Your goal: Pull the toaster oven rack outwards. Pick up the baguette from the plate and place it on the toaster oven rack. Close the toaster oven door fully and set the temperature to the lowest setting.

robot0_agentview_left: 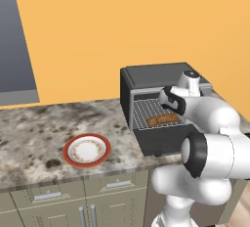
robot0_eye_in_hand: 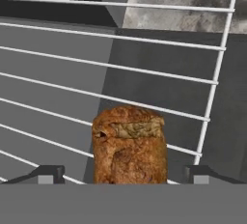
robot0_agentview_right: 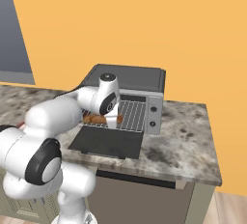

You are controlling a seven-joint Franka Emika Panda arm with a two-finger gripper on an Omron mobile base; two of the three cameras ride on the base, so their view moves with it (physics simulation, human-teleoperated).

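1. Hand view: the baguette (robot0_eye_in_hand: 129, 146) lies on the rack (robot0_eye_in_hand: 144, 73), between the two finger tips of the gripper (robot0_eye_in_hand: 124, 174).
2. The bread looks light and stiff, with a rough, bumpy crust. I think it will not slip much, but a hard squeeze could crack the crust.
3. A good place to hold it would be across its middle, on the two long sides.
4. The gripper is spread wide. There is a gap on each side of the bread, so it looks like the fingers hold nothing now.
5. Left base view: the baguette (robot0_agentview_left: 162, 119) rests near the front of the rack (robot0_agentview_left: 151, 111), which sticks out of the toaster oven (robot0_agentview_left: 156, 81).
6. The toaster oven door (robot0_agentview_left: 163, 140) hangs open, just below the front of the rack.
7. The plate (robot0_agentview_left: 87, 150) sits on the counter, well apart from the toaster oven, with no bread on it.
8. Right base view: the small knobs (robot0_agentview_right: 154, 114) are on the strip beside the rack.
9. I think the door is hard and stiff and should swing up on its bottom edge. Its far edge looks like the best place to push.
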